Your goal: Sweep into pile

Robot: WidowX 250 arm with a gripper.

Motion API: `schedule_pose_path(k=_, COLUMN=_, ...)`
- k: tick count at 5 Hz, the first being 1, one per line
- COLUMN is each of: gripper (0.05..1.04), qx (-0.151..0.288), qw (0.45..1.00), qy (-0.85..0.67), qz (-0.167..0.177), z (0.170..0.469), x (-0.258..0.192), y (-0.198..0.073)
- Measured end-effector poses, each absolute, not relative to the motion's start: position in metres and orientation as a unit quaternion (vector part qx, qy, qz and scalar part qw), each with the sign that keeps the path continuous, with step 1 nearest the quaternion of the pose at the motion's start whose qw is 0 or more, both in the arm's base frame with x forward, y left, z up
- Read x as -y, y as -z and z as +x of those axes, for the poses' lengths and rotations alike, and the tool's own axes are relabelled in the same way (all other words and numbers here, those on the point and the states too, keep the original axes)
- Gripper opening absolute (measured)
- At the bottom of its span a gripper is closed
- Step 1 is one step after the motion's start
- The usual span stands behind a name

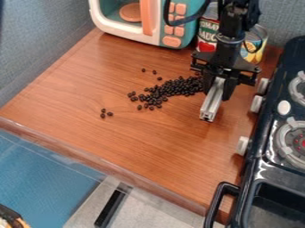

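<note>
Black beans (173,89) lie on the wooden counter in an elongated heap, with loose ones scattered at its left and a small cluster (105,113) farther left. At the heap's right end, the black gripper (218,87) hangs low over the counter, shut on a silver metal bar (212,101). The bar slants down toward the front, its far end near or on the wood. Part of the heap's right end is hidden behind the gripper.
A toy microwave (149,20) stands at the back, with a tomato can (207,33) and a fruit can (255,44) beside it. Along the right runs a black toy stove (259,156) with knobs facing the counter. The counter's front edge (119,171) crosses below.
</note>
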State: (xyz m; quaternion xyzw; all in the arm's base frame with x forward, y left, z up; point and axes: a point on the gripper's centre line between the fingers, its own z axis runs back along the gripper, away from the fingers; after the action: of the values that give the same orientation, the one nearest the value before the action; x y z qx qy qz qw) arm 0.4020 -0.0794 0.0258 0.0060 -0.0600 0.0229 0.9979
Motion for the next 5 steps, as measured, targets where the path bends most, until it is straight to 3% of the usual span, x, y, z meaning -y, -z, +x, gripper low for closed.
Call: schedule_pose_path(k=5, gripper=0.399, qx=0.079, qw=0.992, qy=-0.098, qz=0.017, z=0.429, x=0.078, y=-0.014)
